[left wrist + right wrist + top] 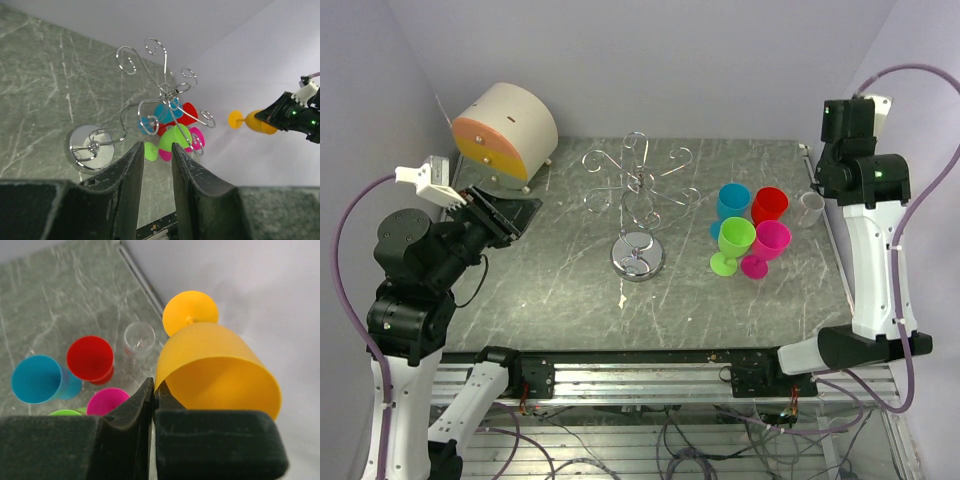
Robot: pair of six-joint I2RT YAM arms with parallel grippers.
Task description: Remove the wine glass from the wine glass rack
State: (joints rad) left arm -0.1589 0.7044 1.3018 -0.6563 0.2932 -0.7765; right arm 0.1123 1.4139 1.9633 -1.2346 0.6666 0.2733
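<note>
At the near left, the left gripper (508, 214) is seen high over the grey marbled table (560, 290), aimed toward the middle of it. In the left wrist view its two dark fingers (131, 190) are held a narrow way apart, and nothing is caught between them.

At the right edge, the right arm is raised high beside the wall. In the right wrist view the right gripper (152, 390) is pressed together on the rim of the wine glass (215, 365), an orange-yellow goblet. The thin wall is pinched between the two pads at the left side of the mouth. The glass is carried on its side, with the open mouth turned toward the wrist camera and the round foot (190, 310) turned away. In the left wrist view the glass is seen in the air in front of the pale wall, well apart from the wine glass rack (638, 195).

The rack is set upright near the middle of the table on its round chrome base (637, 256), with curled wire arms spread around the central post. To its right, four plastic goblets are grouped closely and upright. The green goblet (735, 240) and pink goblet (770, 243) are in front, and the blue goblet (733, 200) and red goblet (769, 205) are behind. A small clear glass (811, 208) is set just beside the red one, near the table's right edge. At the far left corner a beige drum (510, 128) with an orange face is laid on its side.
</note>
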